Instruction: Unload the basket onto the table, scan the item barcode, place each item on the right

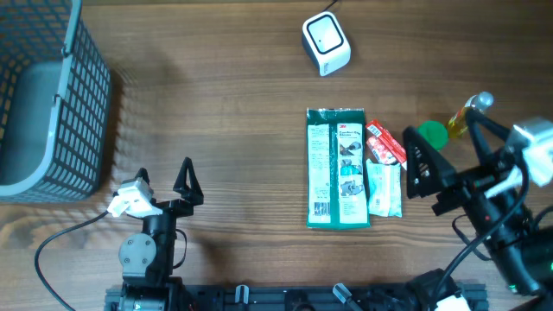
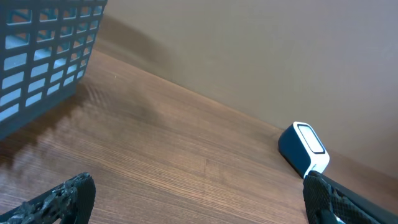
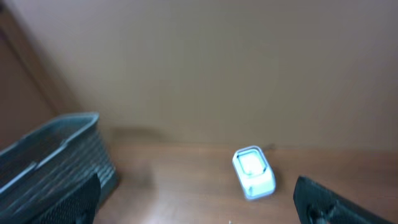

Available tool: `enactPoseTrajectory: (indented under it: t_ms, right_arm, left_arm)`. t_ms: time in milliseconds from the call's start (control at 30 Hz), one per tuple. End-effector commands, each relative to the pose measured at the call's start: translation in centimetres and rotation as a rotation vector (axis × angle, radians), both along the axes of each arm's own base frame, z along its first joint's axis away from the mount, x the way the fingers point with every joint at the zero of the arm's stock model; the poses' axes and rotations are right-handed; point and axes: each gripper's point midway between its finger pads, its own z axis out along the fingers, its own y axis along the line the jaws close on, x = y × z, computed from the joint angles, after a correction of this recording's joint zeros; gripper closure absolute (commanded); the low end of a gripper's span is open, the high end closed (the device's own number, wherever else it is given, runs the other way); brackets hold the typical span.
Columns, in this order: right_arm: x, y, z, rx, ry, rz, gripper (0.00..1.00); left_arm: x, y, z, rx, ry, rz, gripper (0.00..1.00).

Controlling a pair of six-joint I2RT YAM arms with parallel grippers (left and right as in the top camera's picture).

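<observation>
Left gripper (image 1: 162, 175): jaws spread wide, gripping nothing, low on the near-left of the table (image 1: 242, 112), well apart from every item. Its wrist view shows both fingers (image 2: 65, 198) at the bottom corners, with bare wood between them.

Right gripper (image 1: 441, 123): jaws also spread wide, at the right edge. From overhead the bottle (image 1: 436, 132), pale cap and yellow body, sits between its fingers. The gripper is high above it, not touching. The right wrist view is blurred and shows no grip.

Items lie right of centre. The green pack (image 1: 337, 168) lies flat, long side running front to back, label up. The red packet (image 1: 385, 143) is just beside its right edge. The white packet (image 1: 384, 189) is below that and touches the pack's side.

The scanner (image 1: 326, 43) stands at the far centre of the table, apart from the items, and shows in both wrist views (image 2: 303, 149) (image 3: 254, 171).

The basket (image 1: 60, 95) is at the far-left corner.
</observation>
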Motion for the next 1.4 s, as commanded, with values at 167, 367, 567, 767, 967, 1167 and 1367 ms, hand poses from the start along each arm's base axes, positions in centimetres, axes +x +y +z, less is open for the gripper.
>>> enactPoseTrajectory:
  t_ms: [167, 367, 567, 767, 967, 1167, 1367]
  right_arm:
    - [-2.4, -0.7, -1.7, -0.067, -0.412, 0.011, 0.01]
    - [-3.3, -1.4, -3.4, -0.002, -0.595, -0.017, 0.00]
    - [-3.1, -2.2, -6.7, -0.006, -0.663, -0.064, 0.00]
    - [-0.3, -2.5, -13.4, -0.028, -0.551, -0.087, 0.00]
    - [0.9, -2.7, -15.9, -0.070, -0.479, -0.109, 0.00]
    - [3.0, -2.4, -25.1, -0.166, -0.105, -0.083, 0.00]
    - [3.2, -3.3, -25.5, -0.170, -0.083, -0.117, 0.00]
  left_arm:
    - [-0.1, 0.4, 0.0, 0.020, -0.002, 0.020, 0.00]
    - [-0.1, 0.4, 0.0, 0.020, -0.002, 0.019, 0.00]
    - [0.0, 0.4, 0.0, 0.020, -0.002, 0.020, 0.00]
    - [0.0, 0.4, 0.0, 0.020, -0.002, 0.020, 0.00]
    - [0.0, 0.4, 0.0, 0.020, -0.002, 0.020, 0.00]
    - [0.0, 0.4, 0.0, 0.020, -0.002, 0.019, 0.00]
    - [0.0, 0.4, 0.0, 0.020, -0.002, 0.019, 0.00]
